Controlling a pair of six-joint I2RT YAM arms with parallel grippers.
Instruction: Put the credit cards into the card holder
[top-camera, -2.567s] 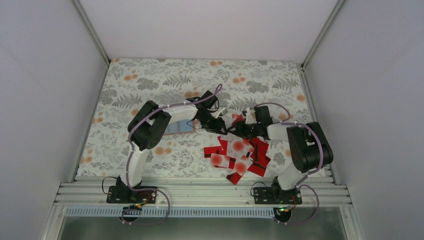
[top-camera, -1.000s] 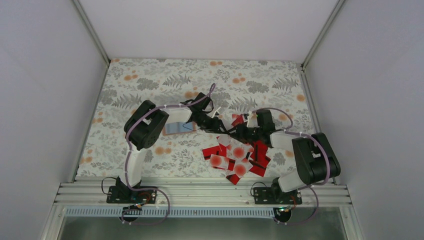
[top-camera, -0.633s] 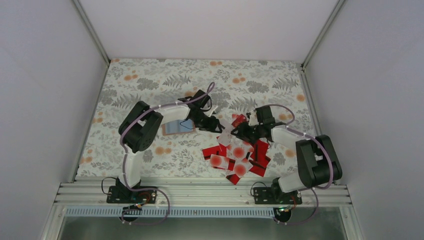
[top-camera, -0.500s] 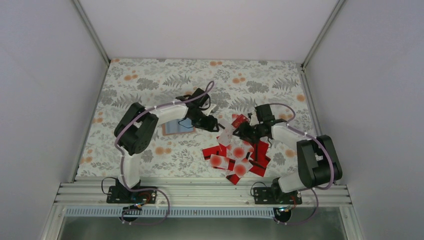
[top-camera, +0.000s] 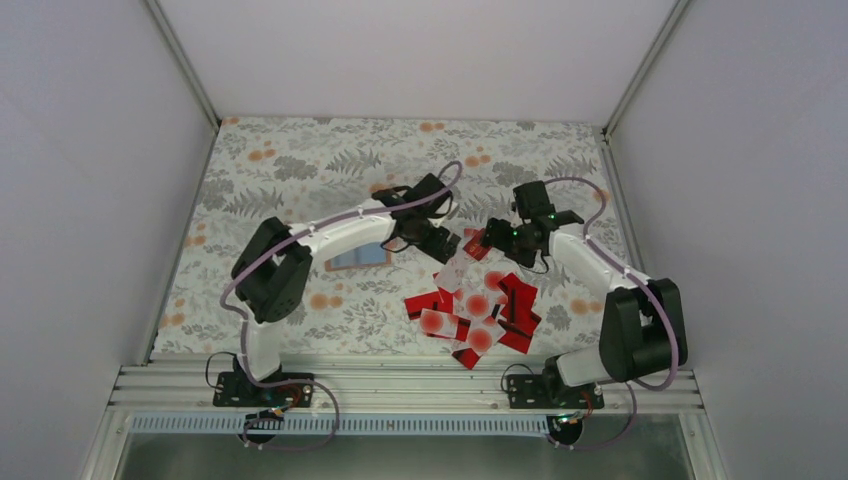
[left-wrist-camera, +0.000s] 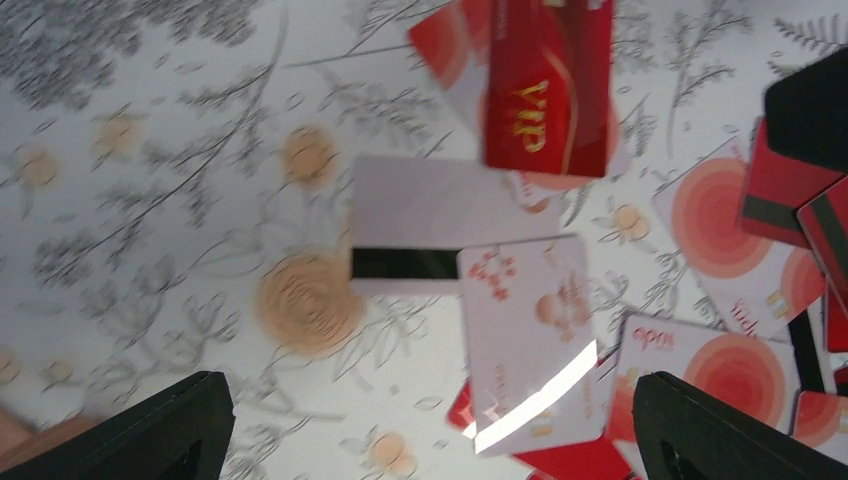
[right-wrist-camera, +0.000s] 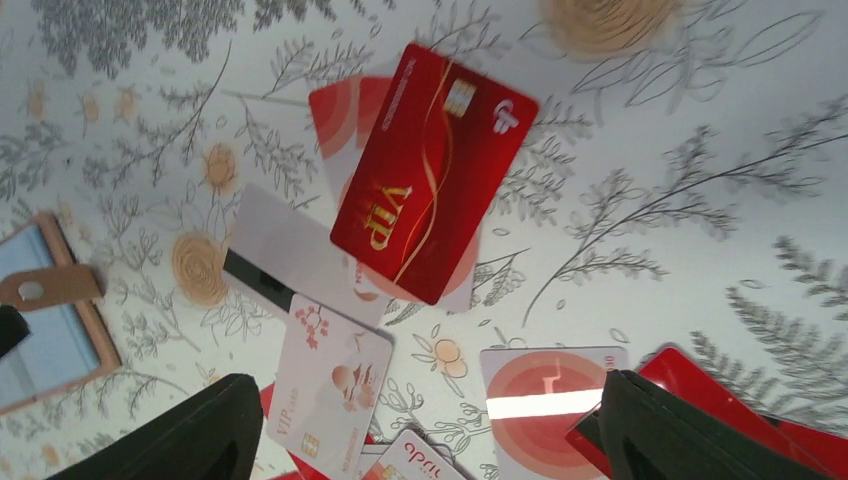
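The credit cards (top-camera: 476, 308) lie in a loose heap of red and white at the front right of the table. Both wrist views show a red VIP card (right-wrist-camera: 430, 170), a white card with a black stripe (left-wrist-camera: 425, 225) and a white VIP card (left-wrist-camera: 525, 340) flat on the cloth. My left gripper (top-camera: 440, 243) hovers open over them with nothing between its fingers. Just to its right, my right gripper (top-camera: 497, 238) is also open and empty. The tan card holder (top-camera: 357, 256) lies open under the left forearm, its pale bluish inside up, and also appears as the card holder (right-wrist-camera: 45, 320) at the left edge.
A floral cloth (top-camera: 300, 170) covers the table, with white walls on three sides. Both arms reach in from the metal rail (top-camera: 400, 385) at the near edge, and their wrists meet near the middle of the table.
Both grippers have opened wide. The white card that was between them a second ago lies on the cloth. The left gripper rose; the right one moved right and up.
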